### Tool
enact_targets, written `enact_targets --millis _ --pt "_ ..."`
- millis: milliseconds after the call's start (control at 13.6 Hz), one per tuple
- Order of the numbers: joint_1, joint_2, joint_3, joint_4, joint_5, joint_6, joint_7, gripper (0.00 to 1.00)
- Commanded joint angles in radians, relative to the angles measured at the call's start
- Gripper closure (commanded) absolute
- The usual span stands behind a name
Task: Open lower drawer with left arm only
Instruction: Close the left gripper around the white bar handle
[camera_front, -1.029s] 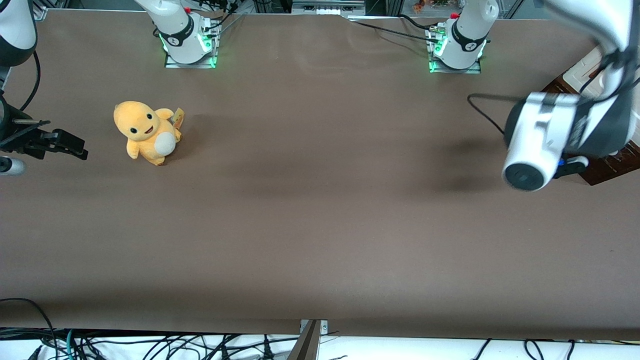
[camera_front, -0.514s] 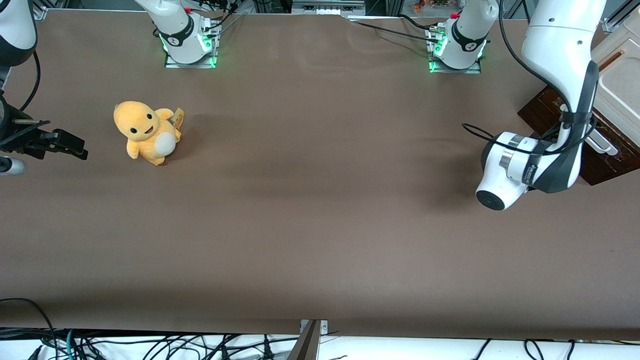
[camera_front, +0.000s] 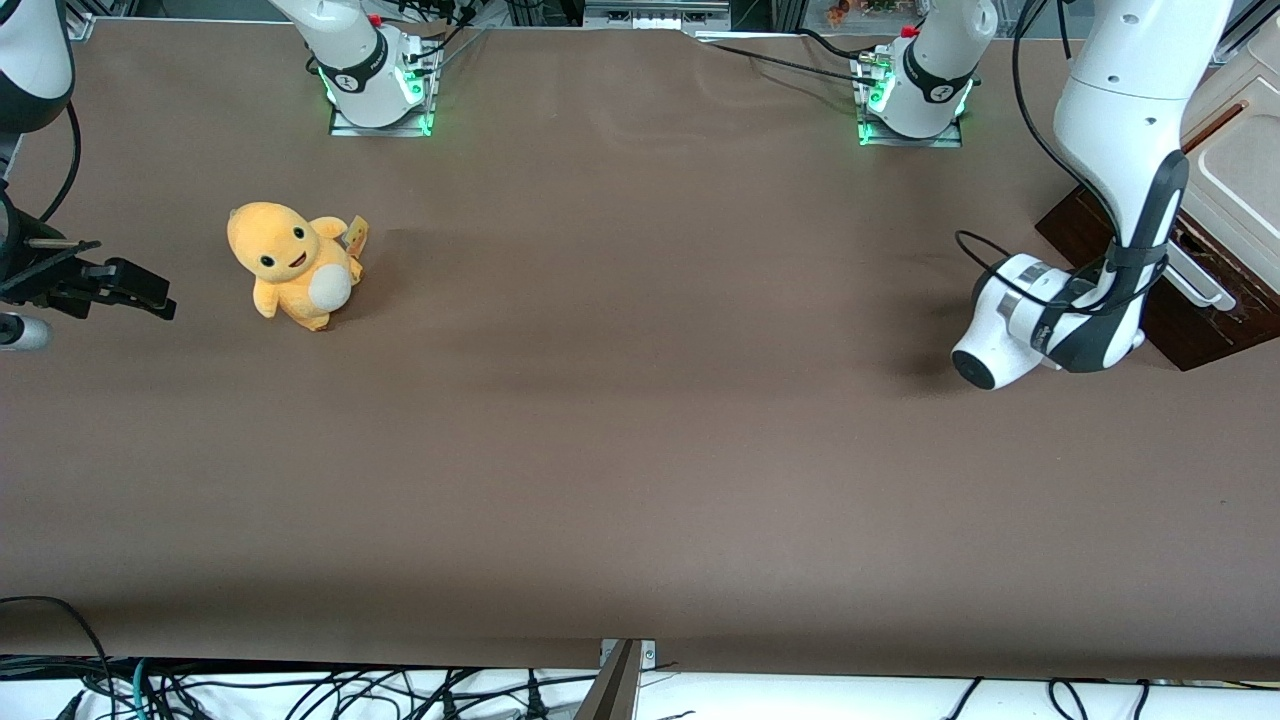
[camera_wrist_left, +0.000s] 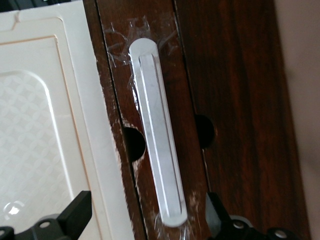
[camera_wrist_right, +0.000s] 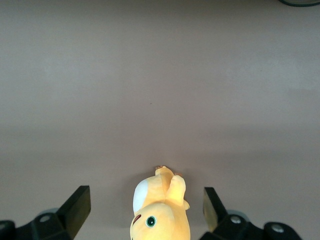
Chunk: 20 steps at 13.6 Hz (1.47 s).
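Observation:
The lower drawer (camera_wrist_left: 235, 100) is dark-brown wood with a white bar handle (camera_wrist_left: 157, 135). No pale inside shows. The cream-white upper part (camera_wrist_left: 45, 125) lies beside it. My left gripper (camera_wrist_left: 145, 220) is open, facing the drawer front. One end of the handle lies between its black fingers (camera_wrist_left: 75, 217), apart from both. In the front view the left arm's wrist (camera_front: 1075, 320) hangs low in front of the cabinet, at the working arm's end of the table. It covers the gripper there. The handle (camera_front: 1195, 280) and drawer (camera_front: 1195, 335) show beside it.
A yellow plush toy (camera_front: 290, 262) sits on the brown table toward the parked arm's end; it also shows in the right wrist view (camera_wrist_right: 160, 210). The arm bases (camera_front: 915, 85) stand at the table's edge farthest from the front camera. A black cable (camera_front: 975, 250) loops off the wrist.
The left arm has swung down from high near the front camera. Its wrist now hangs low and closer to the drawer handle.

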Motion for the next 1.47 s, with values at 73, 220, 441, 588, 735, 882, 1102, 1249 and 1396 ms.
enact_targets --millis 73,220,441,588,735,882,1102,1249,1396 --pt "0.052 -0.035 -0.008 -0.036 0.083 0.014 -0.049 0.02" --pt "0.058 -0.021 -0.008 -0.034 0.093 0.021 -0.089 0.09" --pt "0.058 0.017 -0.008 -0.03 0.093 0.021 -0.169 0.28" --pt "0.056 0.023 -0.006 -0.025 0.094 0.021 -0.171 0.48" --pt "0.056 0.028 -0.005 -0.025 0.113 0.021 -0.183 0.61" --pt "0.064 0.039 -0.005 -0.023 0.117 0.021 -0.203 0.63" --pt "0.067 0.062 -0.005 -0.023 0.137 0.021 -0.244 0.7" --pt "0.07 0.066 -0.005 -0.023 0.139 0.021 -0.25 0.8" --pt "0.069 0.066 -0.005 -0.022 0.139 0.021 -0.25 0.96"
